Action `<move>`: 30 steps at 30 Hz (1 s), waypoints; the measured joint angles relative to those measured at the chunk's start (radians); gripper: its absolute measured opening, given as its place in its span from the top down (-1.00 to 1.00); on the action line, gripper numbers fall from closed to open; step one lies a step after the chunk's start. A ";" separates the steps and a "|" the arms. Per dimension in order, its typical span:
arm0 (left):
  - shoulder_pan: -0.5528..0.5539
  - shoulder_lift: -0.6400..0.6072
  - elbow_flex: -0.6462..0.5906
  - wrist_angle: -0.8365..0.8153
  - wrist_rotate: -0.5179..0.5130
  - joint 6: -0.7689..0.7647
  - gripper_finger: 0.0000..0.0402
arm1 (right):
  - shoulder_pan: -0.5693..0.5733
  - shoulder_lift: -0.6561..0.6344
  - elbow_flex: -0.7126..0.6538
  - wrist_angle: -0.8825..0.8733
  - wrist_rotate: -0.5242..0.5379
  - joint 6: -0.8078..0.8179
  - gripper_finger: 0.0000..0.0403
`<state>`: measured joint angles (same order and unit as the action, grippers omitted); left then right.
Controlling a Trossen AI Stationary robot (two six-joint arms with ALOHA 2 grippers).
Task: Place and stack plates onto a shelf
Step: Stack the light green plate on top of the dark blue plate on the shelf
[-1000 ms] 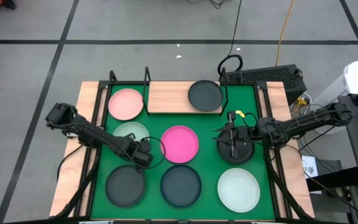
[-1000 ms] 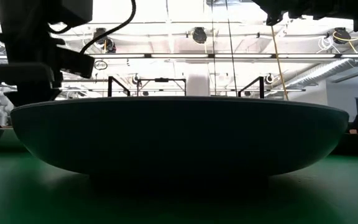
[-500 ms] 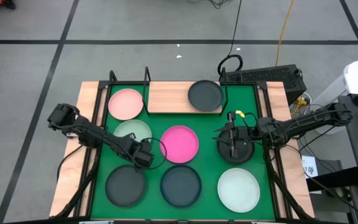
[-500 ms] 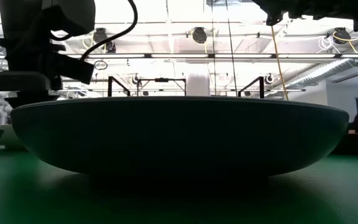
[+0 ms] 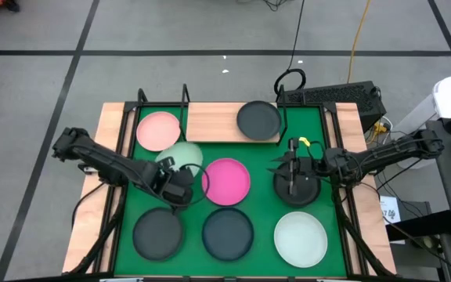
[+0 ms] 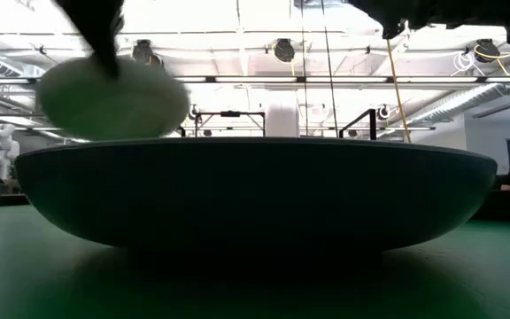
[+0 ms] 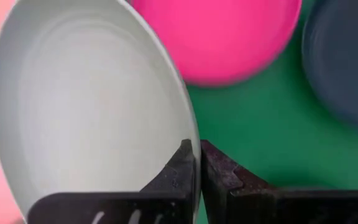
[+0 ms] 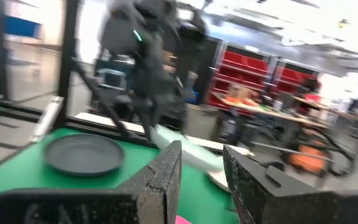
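In the high view the left gripper (image 5: pixel 180 188) sits left of centre, its fingers (image 7: pixel 182 171) pinched together on the rim of the pale green plate (image 5: pixel 180 155); the plate is off the green mat (image 5: pixel 265 227) and tilted, hanging just below the light pink plate (image 5: pixel 158 129), which lies on the mat just left of the shelf (image 5: pixel 214 121) at the top of the table. A dark plate (image 5: pixel 258 119) lies on the shelf's right end; the hot pink plate (image 5: pixel 226 180) lies mid-table, two more dark plates (image 5: pixel 158 233) lie along the bottom, and a white plate (image 5: pixel 301 238) is at lower right.

The right gripper (image 5: pixel 291 178) hovers over another dark plate (image 5: pixel 310 192) at centre right; its fingers stand a little apart and hold nothing that can be seen.

The grip is on a thin edge only, so the plate could swivel or slide out if the arm swings fast; I judge that the main risk. It could also clip the shelf's front edge or the black wire frame (image 5: pixel 141 99) on the way over; or, set down off-centre, it could knock the dark plate on the shelf askew rather than nest on it.
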<state>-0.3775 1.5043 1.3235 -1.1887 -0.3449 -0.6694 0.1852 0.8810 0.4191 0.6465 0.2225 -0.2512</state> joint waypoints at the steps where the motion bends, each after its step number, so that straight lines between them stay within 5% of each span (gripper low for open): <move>1: 0.001 -0.001 0.037 -0.009 -0.048 0.044 0.95 | 0.000 0.000 0.000 0.000 0.024 0.000 0.50; 4: 0.022 -0.002 0.111 0.039 -0.225 0.238 0.95 | 0.000 0.000 0.000 0.000 0.065 -0.001 0.50; 7: 0.091 -0.002 0.129 0.192 -0.272 0.530 0.95 | 0.000 -0.007 0.000 0.008 0.065 -0.010 0.50; 18: 0.415 0.082 0.129 0.655 0.007 1.155 0.95 | 0.051 -0.199 0.000 -0.081 0.065 -0.010 0.50; 30: 0.604 0.359 0.129 0.906 0.146 1.442 0.95 | 0.061 -0.287 0.000 -0.211 0.065 0.003 0.50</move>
<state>0.2262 1.8638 1.4525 -0.2826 -0.1993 0.7726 0.2464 0.5936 0.4194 0.4357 0.2878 -0.2477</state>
